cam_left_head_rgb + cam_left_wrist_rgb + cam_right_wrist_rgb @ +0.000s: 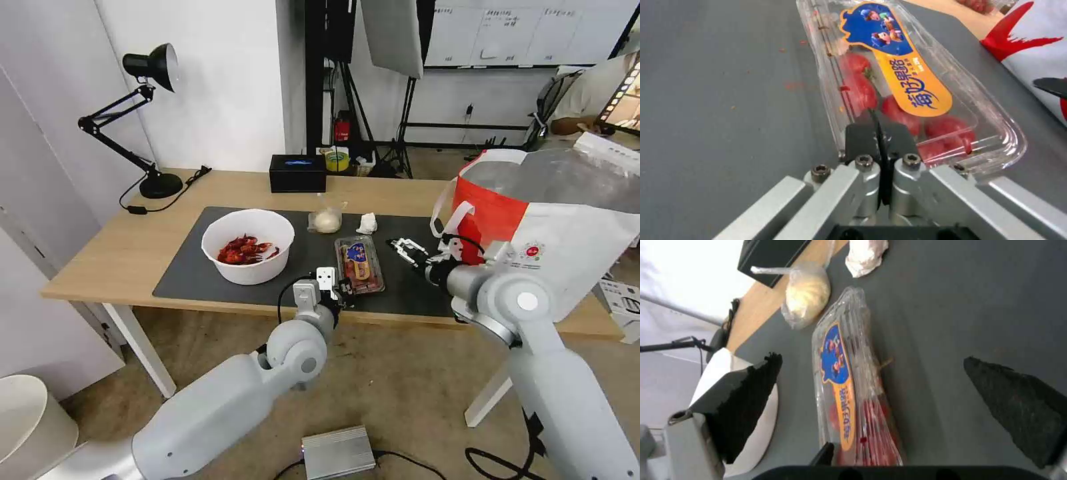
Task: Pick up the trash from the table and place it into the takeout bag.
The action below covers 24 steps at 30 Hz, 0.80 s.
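The left tool [880,133] is sitting at the near end of the clamshell box [360,265] on the worktop's [107,253] grey mat [193,267], its fingers pressed together against the clear lid. The right tool [408,251] is hovering just beside the box, between it and the takeout bag [560,220], fingers spread apart. The bowl [248,245], small bag [326,221] and tissue [367,223] are lying near the box.

bright, even indoor light, soft shadows; right wrist view blurred, head view edges curved.
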{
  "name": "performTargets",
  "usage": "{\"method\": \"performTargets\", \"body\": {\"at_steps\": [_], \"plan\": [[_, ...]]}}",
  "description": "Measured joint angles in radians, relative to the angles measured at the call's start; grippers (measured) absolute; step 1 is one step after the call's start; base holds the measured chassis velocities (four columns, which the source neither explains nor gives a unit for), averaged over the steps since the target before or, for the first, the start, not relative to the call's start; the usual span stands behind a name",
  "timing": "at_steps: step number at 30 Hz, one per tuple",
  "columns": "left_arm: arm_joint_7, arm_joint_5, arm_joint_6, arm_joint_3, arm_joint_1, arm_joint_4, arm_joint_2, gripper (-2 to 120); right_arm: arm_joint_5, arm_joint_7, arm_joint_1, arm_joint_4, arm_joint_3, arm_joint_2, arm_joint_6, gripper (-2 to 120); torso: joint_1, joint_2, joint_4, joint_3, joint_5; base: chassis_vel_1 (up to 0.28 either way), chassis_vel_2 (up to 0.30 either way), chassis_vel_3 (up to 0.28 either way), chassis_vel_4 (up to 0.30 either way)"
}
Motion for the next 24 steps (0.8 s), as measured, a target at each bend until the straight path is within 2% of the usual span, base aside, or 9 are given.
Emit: {"method": "performTargets", "body": {"at_steps": [24], "plan": [[-0.005, 0.006, -0.001, 0.007, 0.001, 0.0, -0.007, 0, -0.008, 0.03, 0.161, -0.16, -0.077, 0.052, -0.051, 100, 0.0, 0.0, 0.0, 0.0, 0.0001, 0.0, 0.0, 0.0, 0.0]]}}
